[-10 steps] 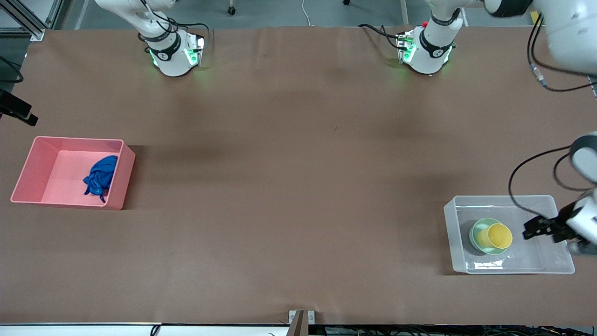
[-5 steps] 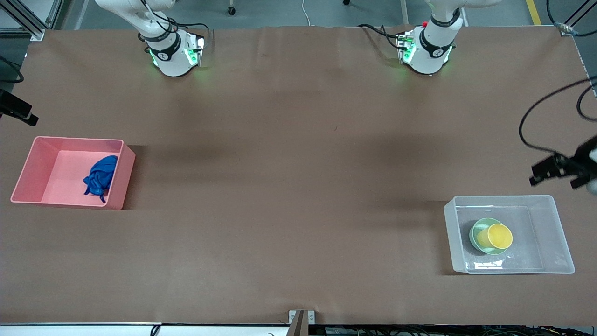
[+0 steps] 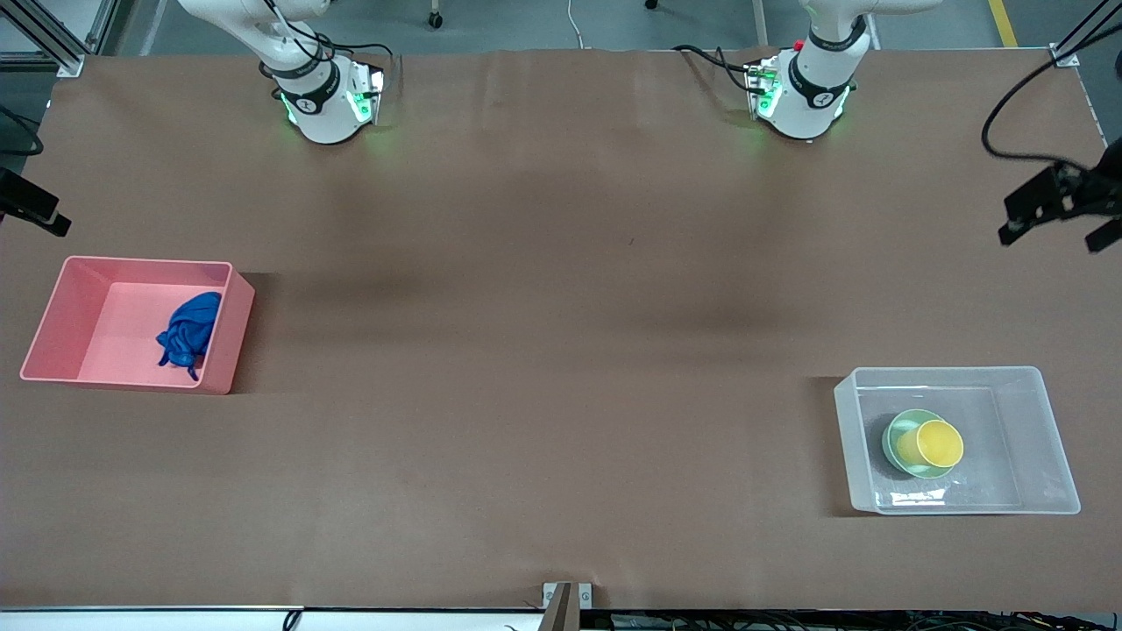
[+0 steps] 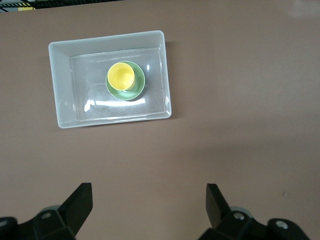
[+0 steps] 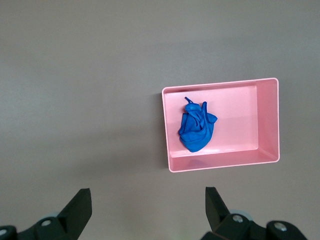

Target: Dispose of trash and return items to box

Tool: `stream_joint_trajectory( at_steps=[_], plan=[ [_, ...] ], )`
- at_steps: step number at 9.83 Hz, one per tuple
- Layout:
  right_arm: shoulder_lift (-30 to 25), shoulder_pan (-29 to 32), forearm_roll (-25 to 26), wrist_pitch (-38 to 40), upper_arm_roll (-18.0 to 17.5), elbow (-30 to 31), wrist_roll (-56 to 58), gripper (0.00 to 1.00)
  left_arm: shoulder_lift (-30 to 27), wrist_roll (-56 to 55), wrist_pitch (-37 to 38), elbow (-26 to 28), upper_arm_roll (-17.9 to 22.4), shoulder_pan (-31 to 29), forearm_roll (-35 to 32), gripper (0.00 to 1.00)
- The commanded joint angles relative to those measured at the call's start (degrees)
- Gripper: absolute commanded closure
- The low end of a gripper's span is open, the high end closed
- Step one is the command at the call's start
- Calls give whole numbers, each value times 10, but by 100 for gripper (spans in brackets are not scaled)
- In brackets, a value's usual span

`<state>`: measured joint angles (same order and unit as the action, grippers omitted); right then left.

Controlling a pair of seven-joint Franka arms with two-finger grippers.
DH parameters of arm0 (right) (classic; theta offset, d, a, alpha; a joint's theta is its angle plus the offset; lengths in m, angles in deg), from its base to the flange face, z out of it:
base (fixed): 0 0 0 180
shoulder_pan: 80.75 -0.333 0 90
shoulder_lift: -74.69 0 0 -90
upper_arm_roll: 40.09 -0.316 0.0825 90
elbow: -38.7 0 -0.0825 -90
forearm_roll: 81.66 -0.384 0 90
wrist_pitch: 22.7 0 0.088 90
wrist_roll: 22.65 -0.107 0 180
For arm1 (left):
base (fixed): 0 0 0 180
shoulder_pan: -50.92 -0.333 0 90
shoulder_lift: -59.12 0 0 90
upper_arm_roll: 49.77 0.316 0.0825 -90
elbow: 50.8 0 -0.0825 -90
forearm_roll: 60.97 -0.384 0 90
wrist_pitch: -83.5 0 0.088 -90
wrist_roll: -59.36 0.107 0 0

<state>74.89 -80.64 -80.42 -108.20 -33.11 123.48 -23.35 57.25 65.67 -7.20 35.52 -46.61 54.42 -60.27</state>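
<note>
Nearest, at the left arm's end of the worktop (image 3: 561, 394), the clear box (image 3: 1052, 438) holds the yellow cup (image 3: 940, 442) nested in the green bowl (image 3: 903, 456). Farther, toward the right arm's end, the blue cloth (image 3: 188, 331) lies in the pink bin (image 3: 79, 298). The sorting looks done. The left gripper (image 3: 1056, 206) hangs empty, fingers apart, above the worktop's edge. The right gripper (image 5: 147, 210), also spread empty, looks down on the bin.

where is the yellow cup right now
The yellow cup stands in the green bowl, inside the clear box at the left arm's end of the table, on the side nearer the front camera.
</note>
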Motion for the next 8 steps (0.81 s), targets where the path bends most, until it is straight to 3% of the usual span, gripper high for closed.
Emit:
stream_joint_trajectory(
  at_steps=[1, 8],
  plan=[
    [-8, -1, 5, 3, 0, 6, 2, 0, 22, -8, 52, -37, -5, -3, -11, 0],
    [-8, 0, 5, 5, 0, 6, 2, 0, 22, -33, 80, -26, -6, -9, -11, 0]
  ],
)
